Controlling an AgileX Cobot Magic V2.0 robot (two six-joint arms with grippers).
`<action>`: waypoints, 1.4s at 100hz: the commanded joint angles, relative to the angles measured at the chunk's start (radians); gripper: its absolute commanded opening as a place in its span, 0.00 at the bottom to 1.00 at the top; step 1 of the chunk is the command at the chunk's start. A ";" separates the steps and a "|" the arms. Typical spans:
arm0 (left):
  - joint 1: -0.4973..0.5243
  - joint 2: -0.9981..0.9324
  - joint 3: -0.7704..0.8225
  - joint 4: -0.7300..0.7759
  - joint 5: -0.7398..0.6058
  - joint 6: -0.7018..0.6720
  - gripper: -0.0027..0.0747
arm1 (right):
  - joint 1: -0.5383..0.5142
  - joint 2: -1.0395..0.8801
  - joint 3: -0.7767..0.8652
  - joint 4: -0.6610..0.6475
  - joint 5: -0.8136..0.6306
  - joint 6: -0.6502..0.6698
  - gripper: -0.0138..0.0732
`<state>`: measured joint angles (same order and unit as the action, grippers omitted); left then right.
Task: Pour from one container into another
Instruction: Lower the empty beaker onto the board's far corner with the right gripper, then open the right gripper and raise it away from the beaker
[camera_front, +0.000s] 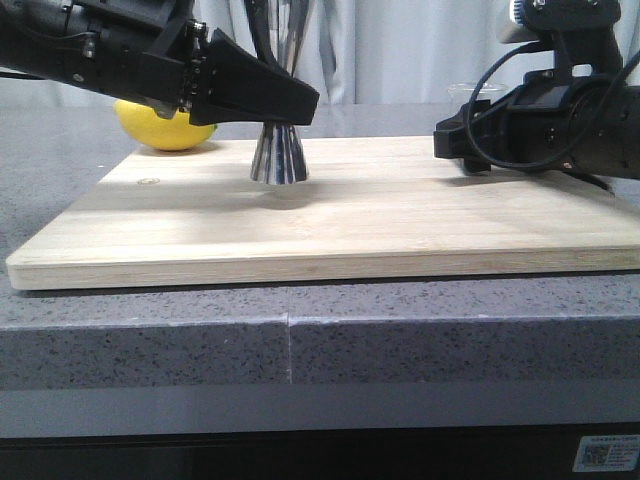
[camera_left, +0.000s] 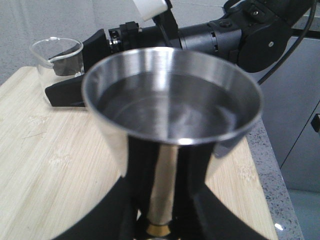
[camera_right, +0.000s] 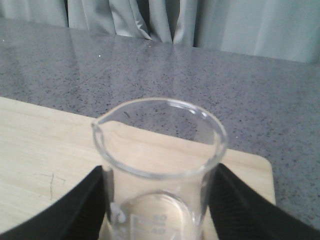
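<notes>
jigger held at left, beaker gripped at right, both on the board

the grey speckled countertop edge (camera_front: 300, 340) fills the lower part of the front view; on it lies the pale wooden cutting board (camera_front: 330, 235), spanning nearly the full width of the frame; at upper centre-left of the front view the steel jigger (camera_front: 279, 155) stands upright with its flared base on the board, its upper cup cut off by the top of the frame; the left gripper (camera_front: 280, 100) reaches in from the upper left, its black fingers closed about the jigger's narrow waist; in the left wrist view the jigger (camera_left: 172, 112) fills the centre, its open cup facing the camera, and the two black fingers (camera_left: 107, 212) press in on either side of the gold band at the bottom of the frame; at the right edge of the front view the right gripper (camera_front: 450, 140) is low over the board, and the glass is mostly hidden there; the right wrist view shows the clear glass beaker (camera_right: 160, 170) at lower centre, standing upright on the board, lip toward the left of the frame, with the black fingers (camera_right: 70, 210) tight against both its sides; in the left wrist view the beaker (camera_left: 56, 60) sits at upper left, well apart from the jigger; furthest back, at upper left of the front view, a yellow lemon (camera_front: 165, 127) rests on the back left corner of the board, with pale curtains (camera_right: 165, 20) beyond.
</notes>
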<state>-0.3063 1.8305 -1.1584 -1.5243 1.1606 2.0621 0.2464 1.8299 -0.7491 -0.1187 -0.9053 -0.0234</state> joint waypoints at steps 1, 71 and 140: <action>-0.010 -0.055 -0.028 -0.071 0.109 -0.011 0.01 | -0.007 -0.073 -0.020 0.011 -0.050 0.000 0.62; -0.010 -0.055 -0.028 -0.071 0.102 -0.011 0.01 | 0.044 -0.287 0.070 -0.013 0.246 0.000 0.62; -0.008 -0.055 -0.028 -0.073 0.096 -0.011 0.01 | 0.055 -0.801 0.154 -0.001 0.496 0.000 0.62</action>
<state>-0.3063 1.8305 -1.1584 -1.5199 1.1606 2.0621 0.3019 1.1097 -0.5718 -0.1249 -0.3546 -0.0234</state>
